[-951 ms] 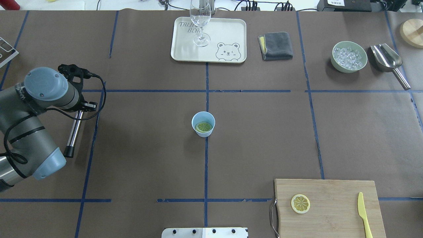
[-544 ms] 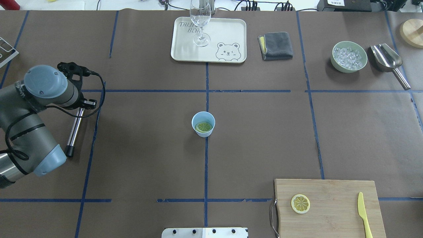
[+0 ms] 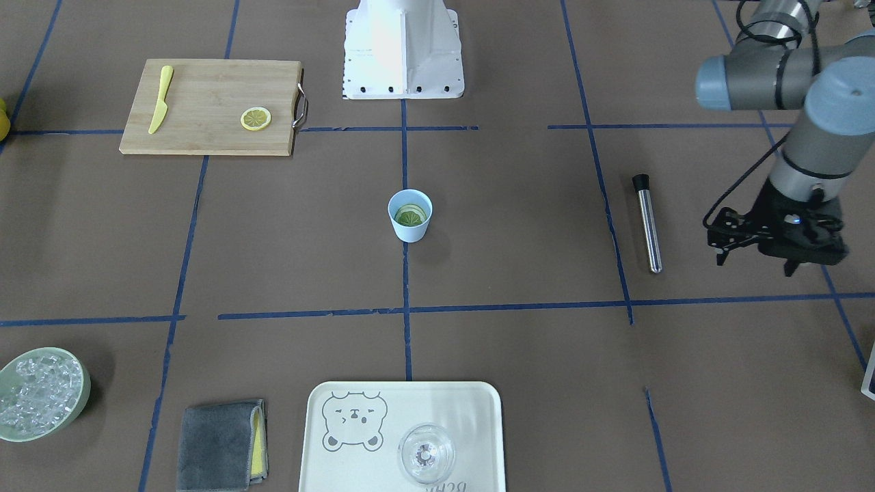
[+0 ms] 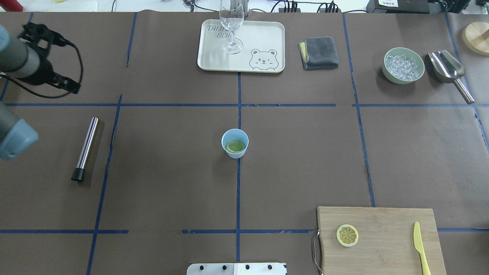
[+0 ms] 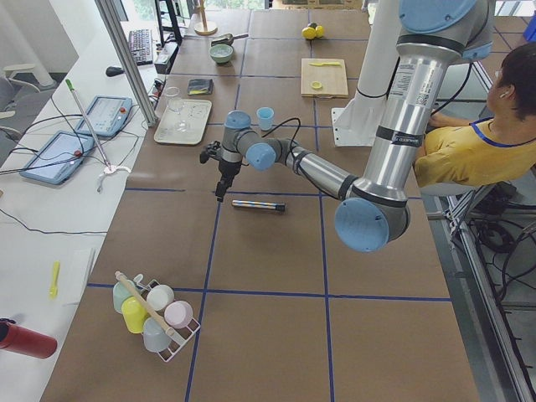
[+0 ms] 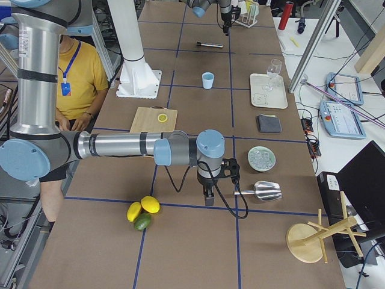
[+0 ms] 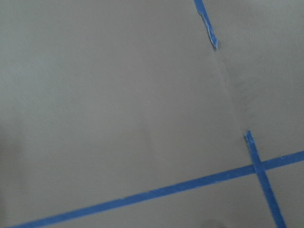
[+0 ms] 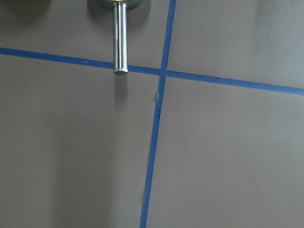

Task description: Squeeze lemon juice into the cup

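Shows the cup [image 4: 235,143] upright near the middle of the table [image 4: 305,160], standing on a blue tape line, with one lemon slice [image 4: 235,146] lying flat inside it, cut face up. Places a second lemon slice [image 4: 347,235] flat on the cutting board [image 4: 382,248] at the robot's near right, well apart from the cup and clear of the yellow knife [image 4: 420,248] on the same board.

Sets the left gripper [image 3: 786,260] above bare table on the robot's left, pointing down and holding nothing, its fingers spread wide. Shows a steel muddler [image 4: 86,148] with a black tip lying alone on the table, near that gripper but not touching it. Gives only brown covering and blue tape in the left wrist view.

Puts the right gripper [image 6: 207,197] at the table's right end, pointing down, near the handle of a metal scoop [image 4: 447,67]; it is wide open too. Catches the handle's end across a tape line in the right wrist view.

Along the far edge: tray [image 4: 263,38] with a wine glass [image 4: 232,26] upright on it, folded grey cloth [image 4: 320,52], green bowl [image 4: 385,68] of ice just beside the scoop. In the right-end view: three whole citrus fruits [image 6: 143,212] touching one another, and a seated person [image 6: 72,78] in a yellow shirt behind the robot's base.
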You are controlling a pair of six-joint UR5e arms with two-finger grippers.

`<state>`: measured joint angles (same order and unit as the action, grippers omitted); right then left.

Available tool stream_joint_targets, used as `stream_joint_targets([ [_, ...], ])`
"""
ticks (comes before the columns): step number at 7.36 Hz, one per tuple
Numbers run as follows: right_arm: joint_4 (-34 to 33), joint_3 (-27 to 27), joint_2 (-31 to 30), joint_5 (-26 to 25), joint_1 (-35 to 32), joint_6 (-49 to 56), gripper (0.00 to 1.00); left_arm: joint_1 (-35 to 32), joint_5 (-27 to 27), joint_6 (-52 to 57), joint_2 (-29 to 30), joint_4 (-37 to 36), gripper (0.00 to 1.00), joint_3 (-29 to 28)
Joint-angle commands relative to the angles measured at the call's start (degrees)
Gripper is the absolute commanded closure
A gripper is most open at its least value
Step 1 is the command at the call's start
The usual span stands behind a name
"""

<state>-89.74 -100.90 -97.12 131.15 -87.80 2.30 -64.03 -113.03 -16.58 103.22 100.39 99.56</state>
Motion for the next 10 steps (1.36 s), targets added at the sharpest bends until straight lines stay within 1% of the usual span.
stream_joint_targets([
  [1, 0.0, 0.0, 0.0, 0.07, 0.0, -0.01, 0.0, -16.39, -9.61, 18.54, -4.06, -2.8, 0.0, -0.67],
  [2, 0.0, 0.0, 0.0, 0.07, 0.0, -0.01, 0.0, -20.04, -14.28, 21.56, -4.6, -9.27, 0.0, -0.94],
  [3, 0.0, 0.0, 0.0, 0.07, 0.0, -0.01, 0.0, -21.82, -15.11, 23.07, -9.21, -12.12, 0.0, -0.51],
  [4, 0.0, 0.0, 0.0, 0.07, 0.0, -0.01, 0.0, -23.49, -15.12, 23.52, -10.83, -12.14, 0.0, -0.77],
  [5, 0.0, -0.08, 0.0, 0.07, 0.0, -0.01, 0.0, -26.38, -15.2, 25.79, -15.02, -11.19, 0.0, -0.51],
  [6, 0.0, 0.0, 0.0, 0.07, 0.0, 0.07, 0.0, -29.02, -19.82, 26.33, -18.63, -10.92, 0.0, -0.42],
  [7, 0.0, -0.17, 0.0, 0.16, 0.0, -0.01, 0.0, -29.74, -25.08, 26.51, -21.28, -9.35, 0.0, -0.16],
  [10, 0.0, 0.0, -0.08, 0.16, 0.0, -0.01, 0.0, -29.57, -24.7, 26.16, -21.22, -8.81, 0.0, -0.94],
])
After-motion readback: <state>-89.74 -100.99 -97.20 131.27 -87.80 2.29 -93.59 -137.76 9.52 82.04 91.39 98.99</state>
